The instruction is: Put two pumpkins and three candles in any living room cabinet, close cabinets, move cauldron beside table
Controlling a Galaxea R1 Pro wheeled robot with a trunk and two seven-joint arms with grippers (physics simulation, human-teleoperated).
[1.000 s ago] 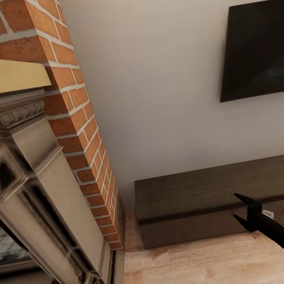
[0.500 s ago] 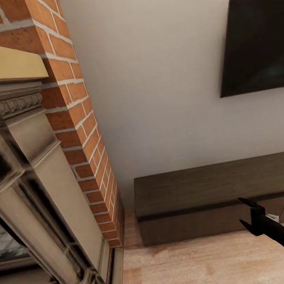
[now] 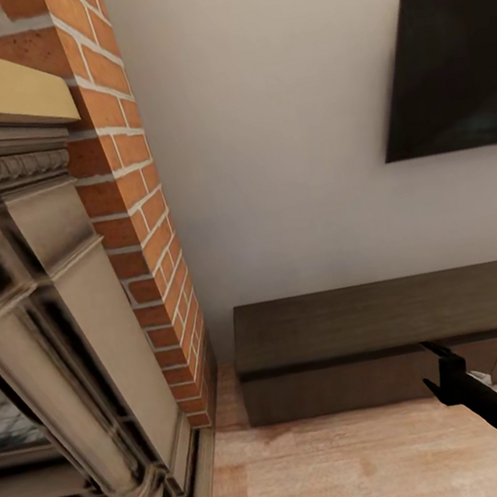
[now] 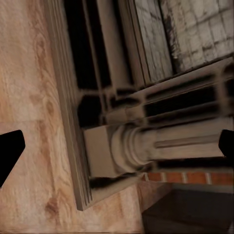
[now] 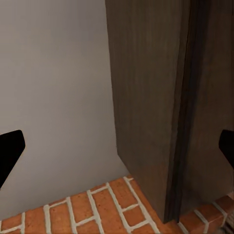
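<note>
The cabinet (image 3: 360,326) is a long, low, dark-brown unit against the pale wall, with its drawer fronts shut. My right gripper (image 3: 430,366) hangs open and empty just in front of the cabinet's front face, toward its right part. The right wrist view looks between the open right gripper (image 5: 117,148) at the cabinet's end (image 5: 151,97), the wall and the brick. My left gripper (image 4: 117,146) is open and empty above the base of the fireplace column (image 4: 131,148). The pumpkins, candles, cauldron and table are out of view.
A carved stone fireplace (image 3: 56,315) with a brick chimney (image 3: 128,188) fills the left and stands out from the wall. A dark TV (image 3: 446,75) hangs on the wall above the cabinet. Wooden floor (image 3: 336,469) lies between the fireplace and the cabinet.
The whole picture has shifted slightly upward, so the camera has moved. My right gripper sits a little lower and further right in the picture, still open.
</note>
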